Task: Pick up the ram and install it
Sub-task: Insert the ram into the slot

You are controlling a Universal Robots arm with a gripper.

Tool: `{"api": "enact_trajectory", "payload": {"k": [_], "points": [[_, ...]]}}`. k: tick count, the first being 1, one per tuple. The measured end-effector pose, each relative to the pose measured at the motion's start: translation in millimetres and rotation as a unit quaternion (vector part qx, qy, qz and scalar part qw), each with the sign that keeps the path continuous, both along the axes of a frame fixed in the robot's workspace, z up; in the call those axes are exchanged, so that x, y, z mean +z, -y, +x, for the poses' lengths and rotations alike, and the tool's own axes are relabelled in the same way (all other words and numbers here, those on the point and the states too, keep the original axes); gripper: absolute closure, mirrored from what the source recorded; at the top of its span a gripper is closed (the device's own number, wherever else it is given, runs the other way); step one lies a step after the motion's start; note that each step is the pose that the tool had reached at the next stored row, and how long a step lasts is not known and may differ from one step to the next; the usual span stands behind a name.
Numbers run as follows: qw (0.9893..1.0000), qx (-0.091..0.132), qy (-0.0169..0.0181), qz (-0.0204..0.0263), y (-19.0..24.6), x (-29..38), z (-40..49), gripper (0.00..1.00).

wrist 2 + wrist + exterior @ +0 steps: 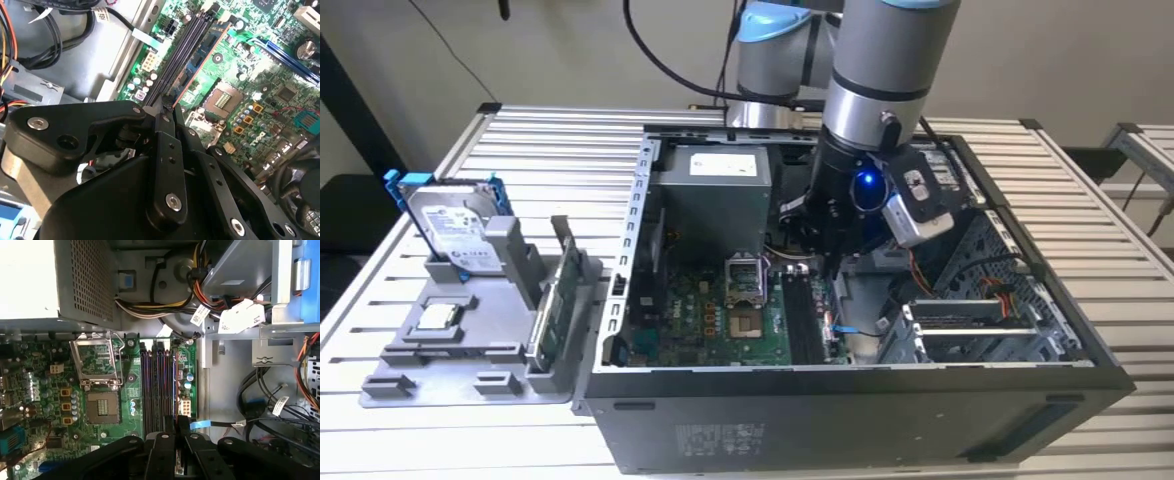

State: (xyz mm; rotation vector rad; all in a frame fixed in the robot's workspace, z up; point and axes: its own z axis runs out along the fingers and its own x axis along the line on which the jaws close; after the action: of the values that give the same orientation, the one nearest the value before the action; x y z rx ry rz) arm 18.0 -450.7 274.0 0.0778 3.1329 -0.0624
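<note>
Gripper links sit nearest the lens in both wrist views, with the fingers drawn almost together. The ram is held in the narrow gap between them and reaches well out ahead of the tips, a thin dark line in the first wrist view, its blue face plainly visible in the second. The hand is down inside the case. The slots run straight out ahead of the fingertips, and the nearest slot ends lie just beneath the tips. The socket lies off to one side of the hand and the loose cables to the other, with a blue cable just beside the fingertips. Hazards from this position:

- **Misalignment.** The stick could be skewed or sit between two slots, so that pressing bends it or scores the board.
- **Slip.** The grip is thin, so the stick could slide under seating force.
- **Latches.** It cannot be determined whether the slot latches are open — a closed latch would block entry.
- **Cable snag.** The blue cable could catch on a finger.
</note>
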Motion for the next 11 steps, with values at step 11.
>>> {"api": "enact_trajectory", "payload": {"k": [11], "points": [[1.0000, 0.000, 0.0000, -0.0001, 1.7, -18.8, 0.0, 0.86]]}}
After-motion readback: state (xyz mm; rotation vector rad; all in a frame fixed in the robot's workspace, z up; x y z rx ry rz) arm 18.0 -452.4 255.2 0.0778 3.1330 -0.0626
